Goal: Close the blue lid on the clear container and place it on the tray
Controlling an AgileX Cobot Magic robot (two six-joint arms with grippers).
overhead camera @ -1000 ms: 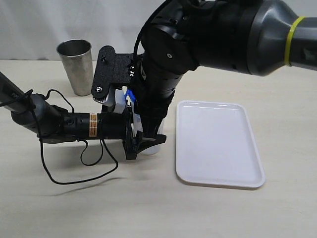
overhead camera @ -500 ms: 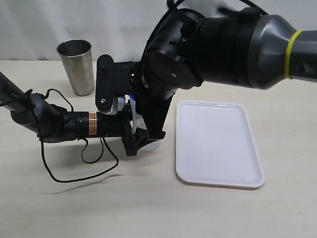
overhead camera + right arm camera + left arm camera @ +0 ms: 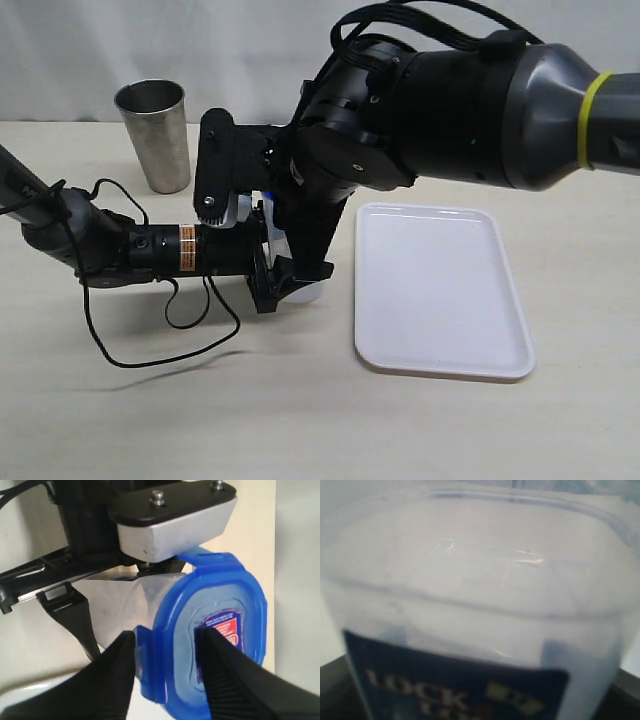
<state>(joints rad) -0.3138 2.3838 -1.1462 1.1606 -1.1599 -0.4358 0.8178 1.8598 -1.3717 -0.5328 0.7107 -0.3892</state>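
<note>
Clamping the left gripper (image 3: pixel 275 285) around the clear container (image 3: pixel 480 605), standing on the table (image 3: pixel 300 420) just beside the tray (image 3: pixel 440 300), and keeping the right gripper part open at the blue lid (image 3: pixel 250 595), on its mouth.

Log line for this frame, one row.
left gripper: holding clear container | right gripper: part open at blue lid on container mouth | tray: container not on it

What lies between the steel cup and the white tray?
The exterior view shows the left hand holding the clear container there, with the right hand at its blue lid.
</note>
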